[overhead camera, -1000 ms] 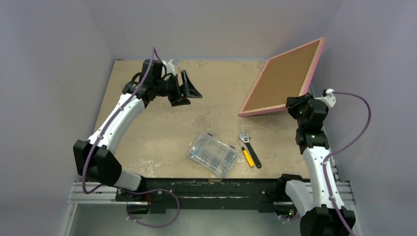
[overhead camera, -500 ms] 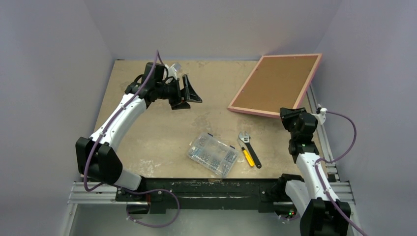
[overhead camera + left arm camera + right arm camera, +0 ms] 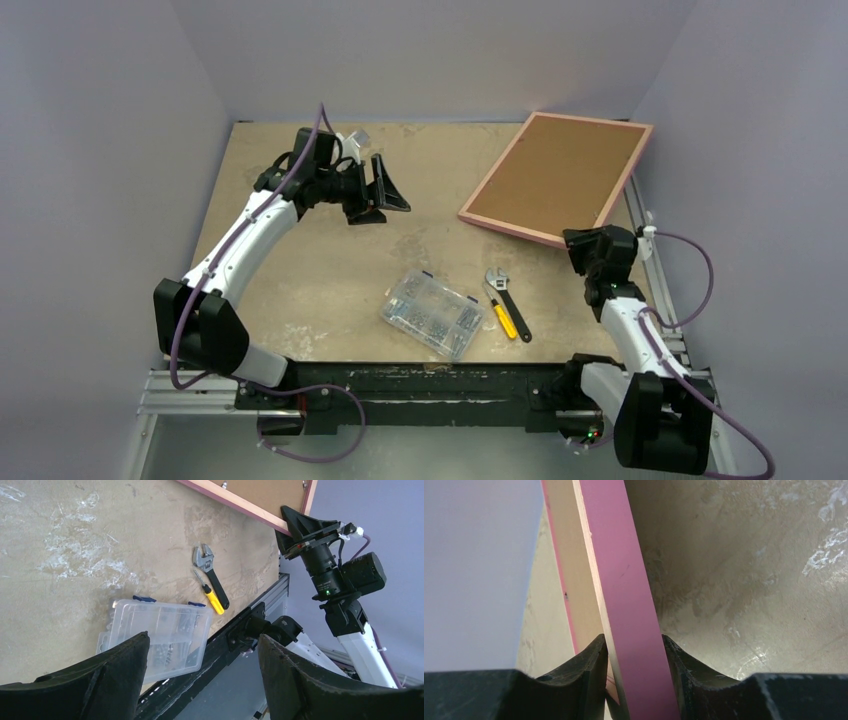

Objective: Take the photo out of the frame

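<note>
Showing its brown back, the frame point(image 3: 556, 176) sits beyond the wrench point(image 3: 508, 300), photo hidden underneath; it looks stiff, light and thin-railed, best held by an edge. The right jaws are closed on its near pink rail; the left jaws, far left of the wrench, gape empty.

The counter point(image 3: 330, 270) is a worn tan board with pale scuffs. Near its near edge, right of centre, lies a clear box point(image 3: 433, 314) of small parts, set at an angle. Just right of it lie a wrench point(image 3: 499, 282) and a yellow-handled screwdriver point(image 3: 506, 320), side by side. At the far right corner is the pink frame point(image 3: 555, 175), brown back up. It does not lie flat.
</note>
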`<act>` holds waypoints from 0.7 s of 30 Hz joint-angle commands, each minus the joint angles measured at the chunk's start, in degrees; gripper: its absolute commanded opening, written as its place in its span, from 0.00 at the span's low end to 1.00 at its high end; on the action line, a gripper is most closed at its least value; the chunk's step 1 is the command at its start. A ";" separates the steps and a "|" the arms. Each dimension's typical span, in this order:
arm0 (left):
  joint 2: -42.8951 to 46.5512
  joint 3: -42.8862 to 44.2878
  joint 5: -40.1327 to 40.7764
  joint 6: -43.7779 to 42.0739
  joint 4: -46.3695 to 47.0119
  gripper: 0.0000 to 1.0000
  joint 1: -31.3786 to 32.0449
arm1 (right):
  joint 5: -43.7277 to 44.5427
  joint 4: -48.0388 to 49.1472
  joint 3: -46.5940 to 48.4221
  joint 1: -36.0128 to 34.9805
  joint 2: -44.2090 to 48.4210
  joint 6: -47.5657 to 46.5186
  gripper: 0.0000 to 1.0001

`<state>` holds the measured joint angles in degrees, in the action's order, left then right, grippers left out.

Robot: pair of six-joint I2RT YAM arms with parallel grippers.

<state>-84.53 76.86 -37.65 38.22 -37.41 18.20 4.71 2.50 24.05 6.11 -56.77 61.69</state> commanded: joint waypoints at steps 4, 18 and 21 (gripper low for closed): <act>1.42 1.54 -1.99 -0.97 1.09 0.77 0.00 | 1.27 -12.31 1.71 -1.21 -10.07 -12.30 0.03; 1.28 0.74 -3.82 0.02 2.55 0.77 -0.26 | -0.43 -15.77 2.46 -1.12 -11.99 -13.00 0.23; 1.22 0.66 -4.04 0.20 2.70 0.77 -0.35 | -1.42 -15.40 0.09 -1.15 -9.24 -11.71 0.17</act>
<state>-84.42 76.86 -40.14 38.35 -36.86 18.13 2.61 -2.70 26.98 6.68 -63.57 62.35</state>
